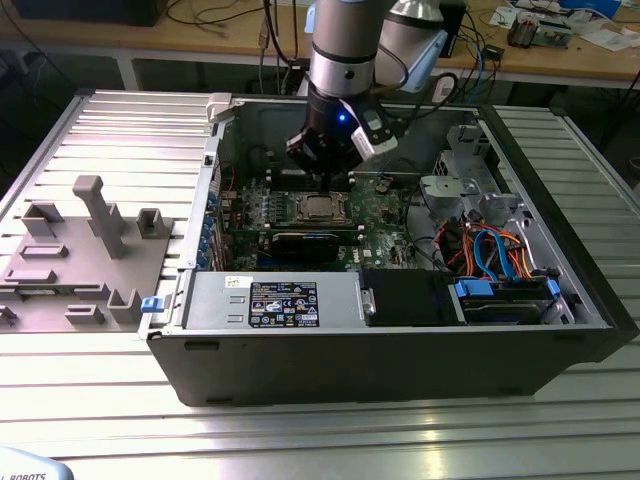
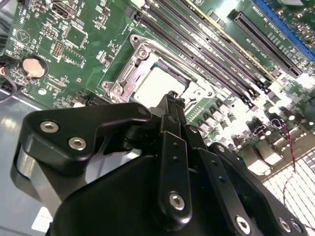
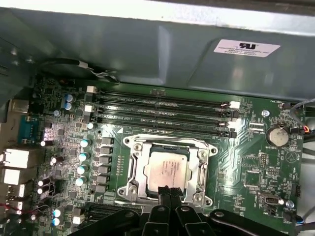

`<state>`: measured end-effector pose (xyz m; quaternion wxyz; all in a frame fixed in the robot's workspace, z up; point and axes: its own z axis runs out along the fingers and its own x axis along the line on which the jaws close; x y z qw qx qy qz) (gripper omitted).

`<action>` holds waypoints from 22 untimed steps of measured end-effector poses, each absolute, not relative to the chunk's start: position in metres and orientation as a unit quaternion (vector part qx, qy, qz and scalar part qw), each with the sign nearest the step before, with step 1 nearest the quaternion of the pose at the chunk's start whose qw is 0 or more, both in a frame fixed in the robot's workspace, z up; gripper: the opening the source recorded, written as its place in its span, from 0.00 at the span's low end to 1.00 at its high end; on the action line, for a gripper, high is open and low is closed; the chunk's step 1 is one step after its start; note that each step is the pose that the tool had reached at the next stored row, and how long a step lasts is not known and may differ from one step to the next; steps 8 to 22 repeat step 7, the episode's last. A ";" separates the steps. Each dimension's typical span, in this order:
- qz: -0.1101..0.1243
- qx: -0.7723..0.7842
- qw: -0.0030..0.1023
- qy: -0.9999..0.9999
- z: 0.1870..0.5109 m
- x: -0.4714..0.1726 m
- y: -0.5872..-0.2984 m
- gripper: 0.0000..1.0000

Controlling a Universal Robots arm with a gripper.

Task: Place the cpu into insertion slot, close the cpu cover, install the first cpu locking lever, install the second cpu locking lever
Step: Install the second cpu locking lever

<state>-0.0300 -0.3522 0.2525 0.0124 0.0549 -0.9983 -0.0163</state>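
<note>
cpu (image 3: 166,169): seated flat in insertion slot (image 3: 136,173), silver top up, its print too fine to read.
cpu cover (image 3: 201,160): appears lowered around the chip.
My gripper (image 3: 168,191): fingertips pressed together, holding nothing, poised at the socket's edge.
Motherboard (image 3: 246,152): memory slots (image 3: 162,110) just beyond.
</note>
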 end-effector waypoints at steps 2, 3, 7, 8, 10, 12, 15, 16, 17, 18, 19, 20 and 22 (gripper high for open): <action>-0.016 0.055 0.012 -0.998 0.253 -0.030 -0.352 0.11; -0.016 0.055 0.012 -0.998 0.253 -0.030 -0.352 0.11; -0.016 0.055 0.012 -0.998 0.253 -0.030 -0.352 0.11; -0.016 0.055 0.012 -0.998 0.253 -0.030 -0.352 0.11; -0.016 0.055 0.012 -0.998 0.253 -0.030 -0.352 0.11; -0.016 0.055 0.012 -0.998 0.253 -0.030 -0.352 0.11; -0.016 0.055 0.012 -0.998 0.253 -0.030 -0.352 0.11; -0.016 0.055 0.012 -0.998 0.253 -0.030 -0.352 0.11; -0.016 0.055 0.012 -0.998 0.253 -0.030 -0.352 0.11; -0.016 0.055 0.012 -0.998 0.253 -0.030 -0.352 0.11; -0.016 0.055 0.012 -0.998 0.253 -0.030 -0.352 0.11; -0.016 0.055 0.012 -0.998 0.253 -0.030 -0.352 0.11; -0.016 0.055 0.012 -0.998 0.253 -0.030 -0.352 0.11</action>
